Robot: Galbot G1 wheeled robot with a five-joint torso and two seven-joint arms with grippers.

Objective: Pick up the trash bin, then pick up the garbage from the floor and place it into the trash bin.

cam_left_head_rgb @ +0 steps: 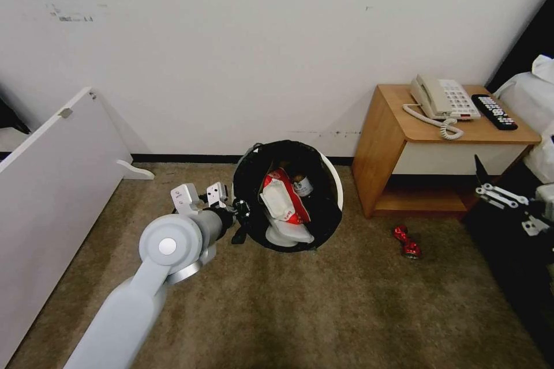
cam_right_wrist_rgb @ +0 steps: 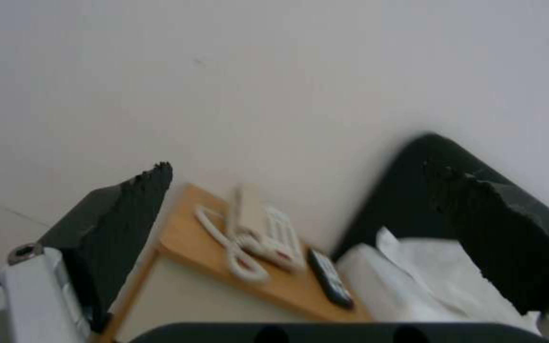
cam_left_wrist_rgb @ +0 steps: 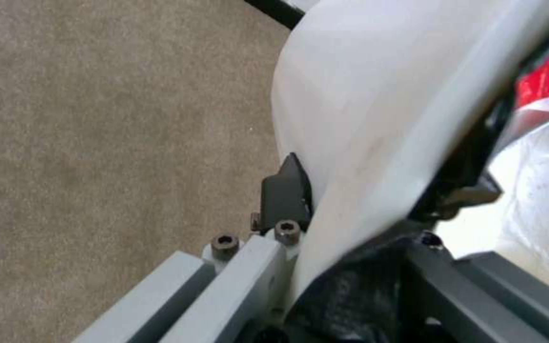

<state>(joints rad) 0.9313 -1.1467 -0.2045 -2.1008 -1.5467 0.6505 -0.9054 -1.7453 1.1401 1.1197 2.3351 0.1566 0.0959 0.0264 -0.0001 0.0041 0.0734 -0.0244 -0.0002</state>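
Trash bin (cam_left_head_rgb: 330, 176) is held tilted above the carpet (cam_left_head_rgb: 346, 311), rim clamped by left gripper (cam_left_wrist_rgb: 376, 200); red can (cam_left_head_rgb: 407, 241) lies near the nightstand (cam_left_head_rgb: 378, 144). Right gripper (cam_right_wrist_rgb: 312, 214) is spread open, empty.

The left gripper (cam_left_head_rgb: 235, 211) clamped the rim of the round white trash bin with crinkled black liner (cam_left_head_rgb: 332, 181), held tilted above the brown carpet (cam_left_head_rgb: 323, 311). A red-white packet (cam_left_head_rgb: 281, 196) lay inside. A crushed red can (cam_left_head_rgb: 407, 241) lay near the wooden desk (cam_left_head_rgb: 378, 144). The right gripper (cam_left_head_rgb: 490, 191) hovered open.
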